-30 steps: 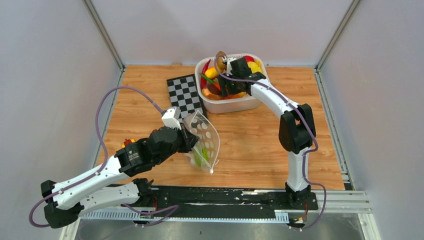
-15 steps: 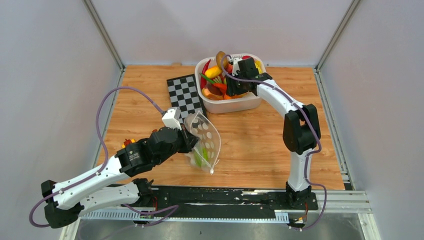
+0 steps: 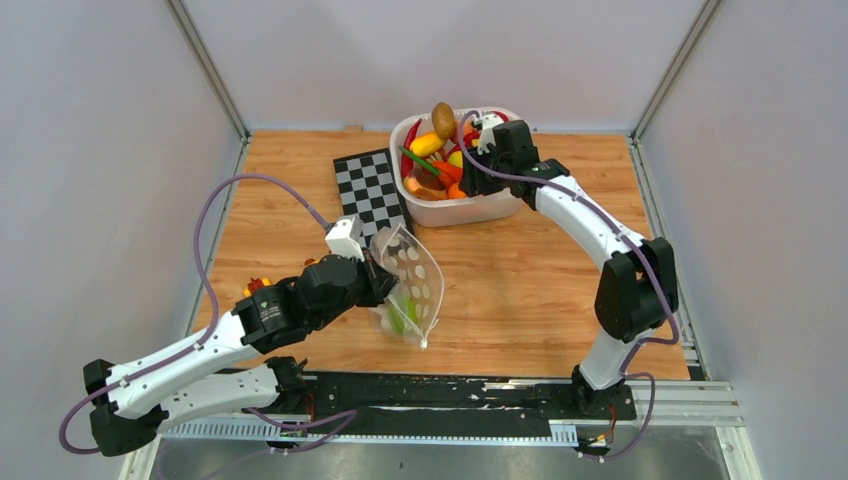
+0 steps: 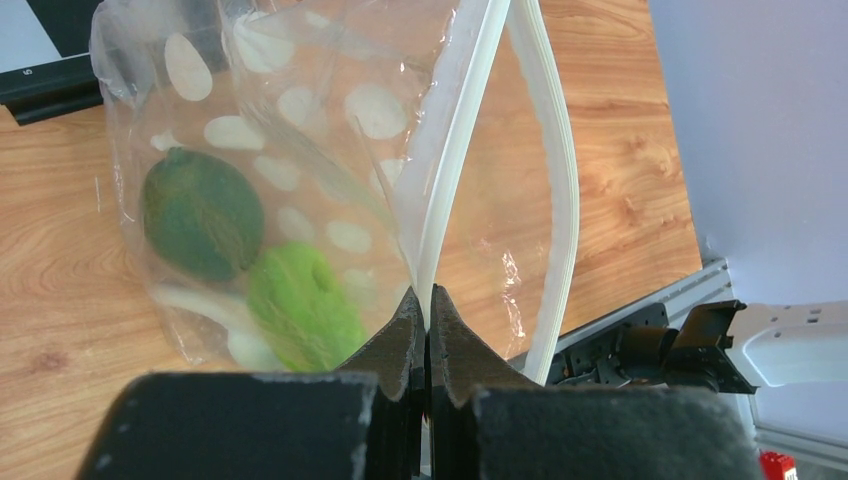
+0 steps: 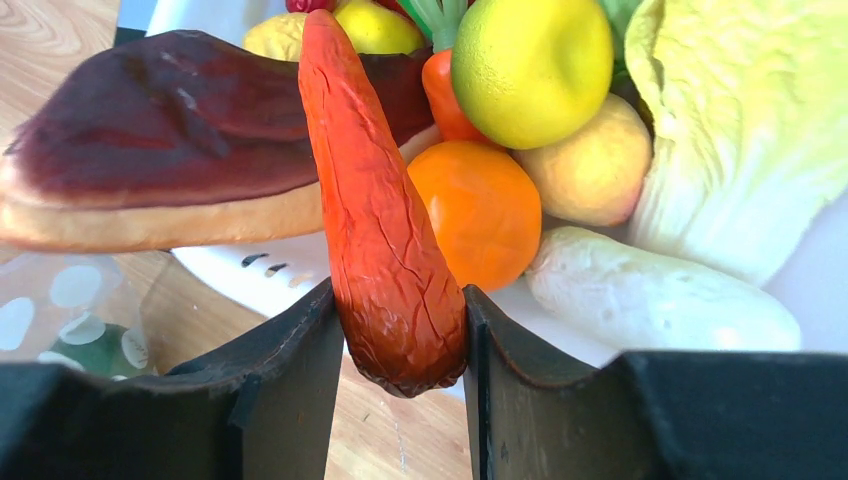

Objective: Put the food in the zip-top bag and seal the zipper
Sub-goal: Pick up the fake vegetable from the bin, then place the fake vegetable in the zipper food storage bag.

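Top external view: your left gripper [image 3: 383, 277] is pinching shut on the zipper [image 4: 452, 170], holding the bag [image 3: 415, 280] open over the worktop [image 3: 520, 290] with green food [image 4: 203, 212] sitting inside. Farther right, your right gripper [image 5: 400, 300], partly closed, is clamping an orange carrot [image 5: 365, 170] above the far white tub [image 3: 470, 208].

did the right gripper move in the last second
Yes. The right gripper has shifted slightly right in the top view, and it is shut on a carrot.
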Tool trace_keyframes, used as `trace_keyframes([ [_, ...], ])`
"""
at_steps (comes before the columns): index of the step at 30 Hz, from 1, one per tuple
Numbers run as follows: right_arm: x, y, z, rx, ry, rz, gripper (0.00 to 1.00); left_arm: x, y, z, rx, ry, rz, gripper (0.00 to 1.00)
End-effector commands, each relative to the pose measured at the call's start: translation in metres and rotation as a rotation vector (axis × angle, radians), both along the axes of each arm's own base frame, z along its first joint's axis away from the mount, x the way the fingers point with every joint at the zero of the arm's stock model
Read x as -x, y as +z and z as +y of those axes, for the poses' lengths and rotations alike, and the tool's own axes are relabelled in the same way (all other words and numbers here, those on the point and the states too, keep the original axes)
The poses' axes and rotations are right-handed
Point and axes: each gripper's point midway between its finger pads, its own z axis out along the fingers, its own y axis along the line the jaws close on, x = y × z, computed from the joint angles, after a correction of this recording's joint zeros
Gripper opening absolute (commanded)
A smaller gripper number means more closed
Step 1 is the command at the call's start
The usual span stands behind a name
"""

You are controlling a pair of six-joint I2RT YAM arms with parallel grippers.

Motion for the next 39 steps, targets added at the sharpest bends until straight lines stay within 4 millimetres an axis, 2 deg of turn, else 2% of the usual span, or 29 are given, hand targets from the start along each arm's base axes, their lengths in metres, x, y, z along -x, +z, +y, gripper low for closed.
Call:
trace_keyframes([
  [1,0.005,0.048,-0.007,-0.077,-0.062,-0.125,0.25,-0.004,0.007,-0.005,0.03,0.008,-0.018,0.0],
  [5,0.018,0.064,-0.009,-0.131,-0.062,-0.175,0.25,-0.004,0.006,-0.008,0.028,0.0,-0.013,0.0],
  [11,0.037,0.073,-0.012,-0.152,-0.04,-0.17,0.24,-0.003,0.005,-0.011,0.029,-0.011,-0.005,0.0],
  [15,0.073,0.089,-0.008,-0.248,0.02,-0.149,0.24,-0.004,0.005,-0.01,0.034,-0.005,-0.006,0.0],
  [20,0.132,0.107,-0.004,-0.41,0.125,-0.153,0.26,-0.005,0.006,-0.015,0.036,-0.012,-0.008,0.0],
  [28,0.243,0.098,-0.005,-0.522,0.353,-0.092,0.28,-0.008,0.004,-0.024,0.024,-0.029,-0.003,0.0],
  [30,0.262,0.091,-0.008,-0.524,0.382,-0.061,0.28,-0.009,0.004,-0.025,0.027,-0.029,-0.006,0.0],
  [35,0.292,0.07,-0.019,-0.493,0.405,-0.003,0.28,-0.011,0.005,-0.027,0.013,-0.028,-0.009,0.0],
  [39,0.297,0.057,-0.024,-0.44,0.391,0.045,0.28,-0.012,0.003,-0.031,0.015,-0.035,-0.007,0.0],
])
